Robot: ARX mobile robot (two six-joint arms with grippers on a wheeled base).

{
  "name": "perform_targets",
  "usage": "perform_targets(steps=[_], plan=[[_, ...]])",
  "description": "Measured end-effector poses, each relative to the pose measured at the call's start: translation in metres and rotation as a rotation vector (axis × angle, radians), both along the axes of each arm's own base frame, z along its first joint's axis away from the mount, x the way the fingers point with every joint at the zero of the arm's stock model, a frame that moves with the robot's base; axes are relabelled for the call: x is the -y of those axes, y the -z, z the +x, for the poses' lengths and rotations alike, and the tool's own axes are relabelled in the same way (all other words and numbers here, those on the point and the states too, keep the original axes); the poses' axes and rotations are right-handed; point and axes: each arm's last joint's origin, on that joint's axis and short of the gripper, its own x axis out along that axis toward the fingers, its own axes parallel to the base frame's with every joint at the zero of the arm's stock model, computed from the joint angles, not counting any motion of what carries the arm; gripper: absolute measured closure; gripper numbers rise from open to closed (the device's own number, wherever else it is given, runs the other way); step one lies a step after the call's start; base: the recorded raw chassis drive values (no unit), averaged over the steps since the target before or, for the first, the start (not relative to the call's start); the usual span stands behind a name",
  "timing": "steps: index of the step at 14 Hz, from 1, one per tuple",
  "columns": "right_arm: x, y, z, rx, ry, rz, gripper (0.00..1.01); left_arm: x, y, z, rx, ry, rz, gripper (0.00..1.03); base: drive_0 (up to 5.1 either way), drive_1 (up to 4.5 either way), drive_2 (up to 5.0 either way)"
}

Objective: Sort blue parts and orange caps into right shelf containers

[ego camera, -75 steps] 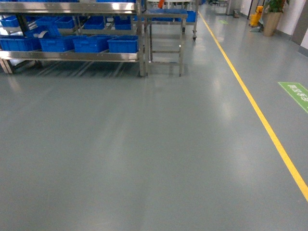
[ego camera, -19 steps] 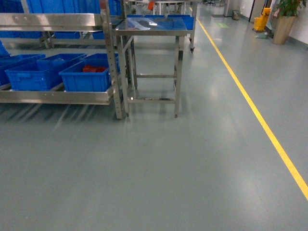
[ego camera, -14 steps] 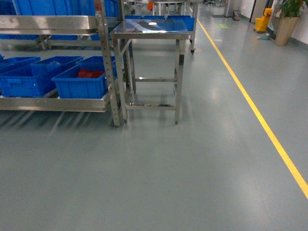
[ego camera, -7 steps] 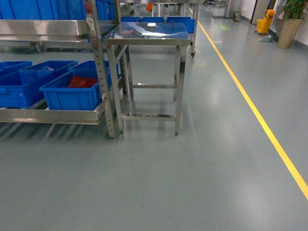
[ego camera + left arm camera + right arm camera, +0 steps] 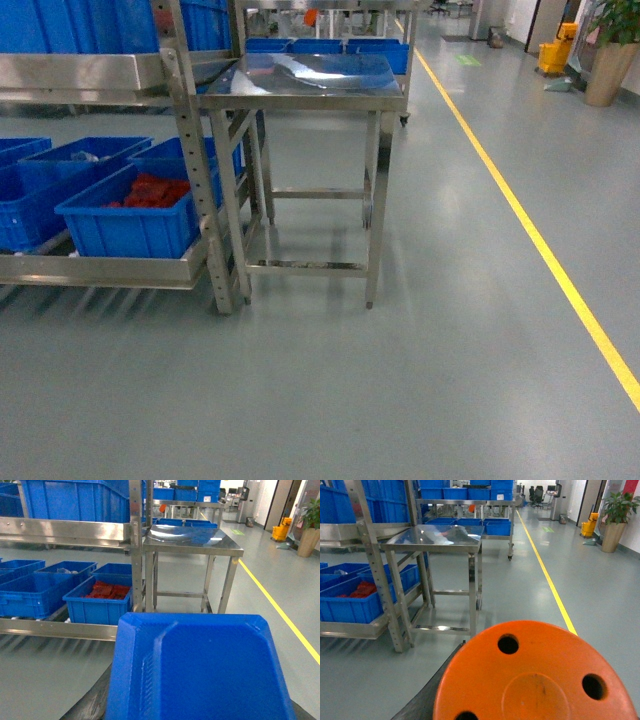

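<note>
Shelf rack (image 5: pixel 190 150) sits at the left of the head view, stainless uprights with perforated posts. Lower shelf carries a row of blue crates (image 5: pixel 130 215); the rightmost one, nearest the post, holds a pile of red-orange pieces (image 5: pixel 150 190). The neighbouring crate behind it (image 5: pixel 85 160) has something pale inside, too small to identify. More blue crates (image 5: pixel 75 500) on the upper shelf, seen best from the left wrist.

Steel desk (image 5: pixel 305 75) stands just beside the rack's right post, touching or nearly so. Its top is shiny and reflective, with a cross brace low between the legs. Behind it is a second steel rack with further blue bins (image 5: pixel 320 45).

Grey floor (image 5: pixel 400 380) with a yellow line (image 5: pixel 540 250) running diagonally at right. Potted plant (image 5: pixel 612 50) and a yellow cart (image 5: pixel 557 45) far right in the background.

Left wrist view: a blue part (image 5: pixel 200 670) with a flat tray-like face fills the lower frame, right up against the camera. Left end effector shows only faintly at the part's sides; it's set partly open and most likely grips the part.

Right wrist view: an orange cap (image 5: pixel 535 675), round with holes through it, fills the lower frame. Right end effector barely shows too — opening unknown, but most likely gripping the cap.

Neither arm shows in the head view.
</note>
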Motion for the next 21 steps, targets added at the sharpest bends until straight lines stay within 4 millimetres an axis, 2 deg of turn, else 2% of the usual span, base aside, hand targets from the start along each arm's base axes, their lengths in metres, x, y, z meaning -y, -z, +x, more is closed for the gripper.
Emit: perform_targets(steps=[21], plan=[[0.0,0.0,0.0,0.0,0.0,0.0,0.58,0.0,-0.0001,0.0,0.001,0.0,0.0,0.62,0.0,4.33,-4.3]])
